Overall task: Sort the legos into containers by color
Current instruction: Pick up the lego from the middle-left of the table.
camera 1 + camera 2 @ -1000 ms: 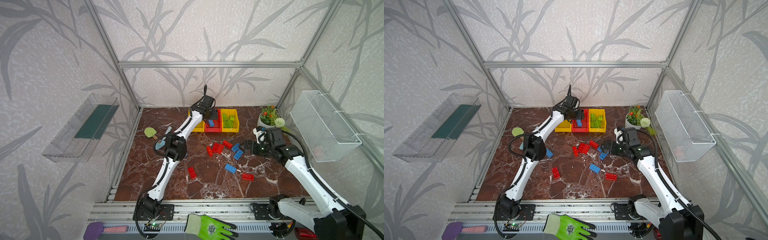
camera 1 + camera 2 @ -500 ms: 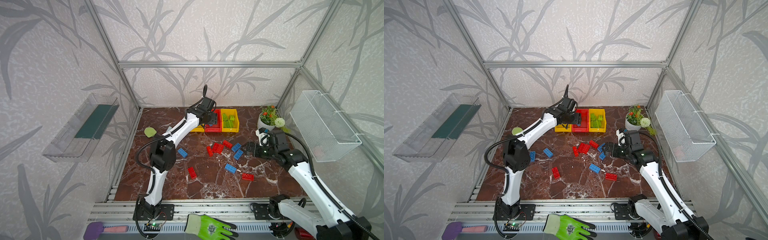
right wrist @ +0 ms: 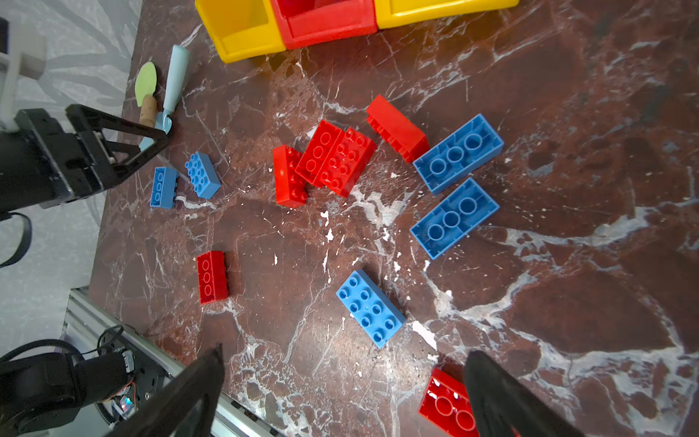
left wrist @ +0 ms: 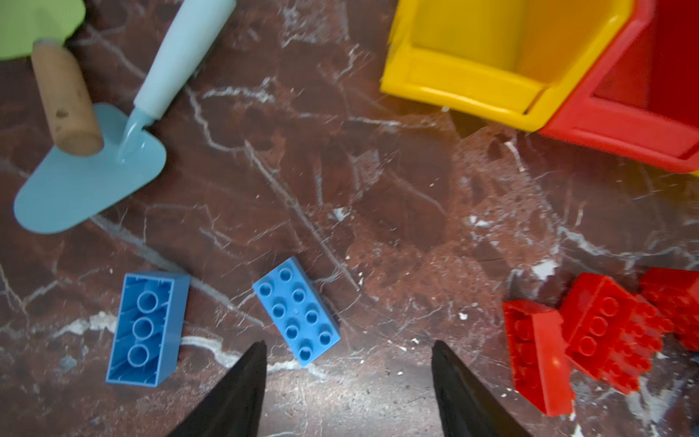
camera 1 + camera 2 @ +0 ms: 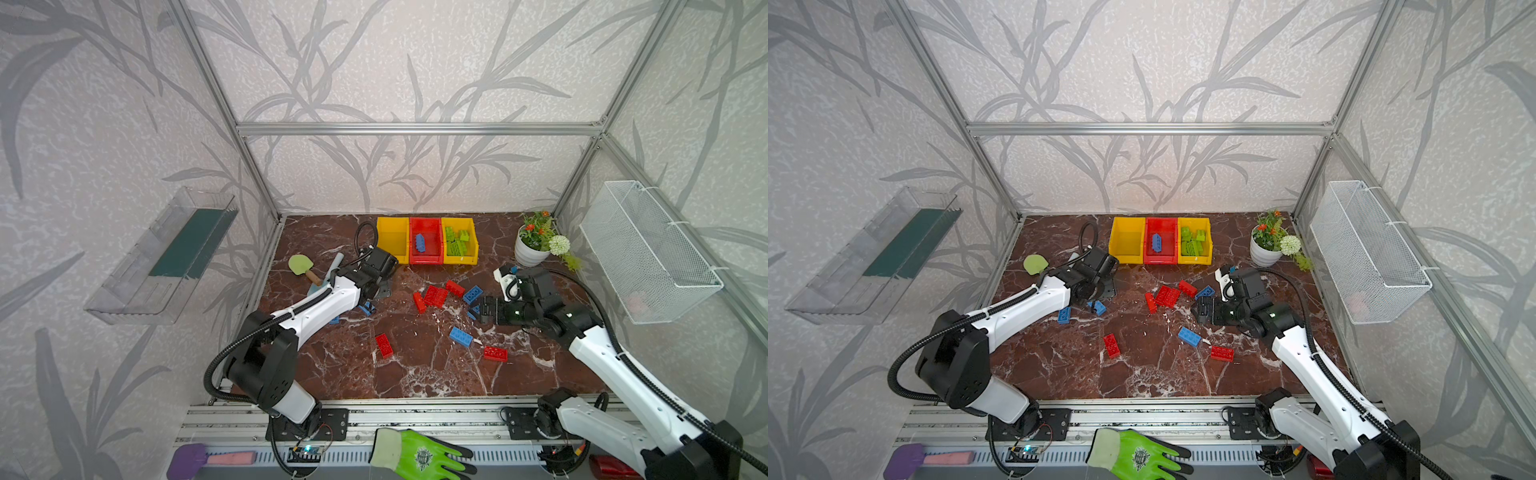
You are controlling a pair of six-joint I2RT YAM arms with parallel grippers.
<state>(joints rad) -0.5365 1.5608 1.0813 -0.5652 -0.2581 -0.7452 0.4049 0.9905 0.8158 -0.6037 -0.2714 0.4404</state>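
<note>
Red marble tabletop (image 5: 415, 374), scattered legos (image 5: 435, 296), three containers (image 5: 425, 260), toy trowels (image 4: 90, 181), flowerpot (image 5: 525, 257)

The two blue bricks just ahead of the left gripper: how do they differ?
The studs-up brick shows its eight studs; the flipped brick lies hollow side up, with three tubes showing. The studs-up brick sits close to the open left gripper, beside one fingertip; the flipped brick lies farther off to the side. Both are blue and the same size, both rest on the table, apart from each other, and neither is gripped.
</note>
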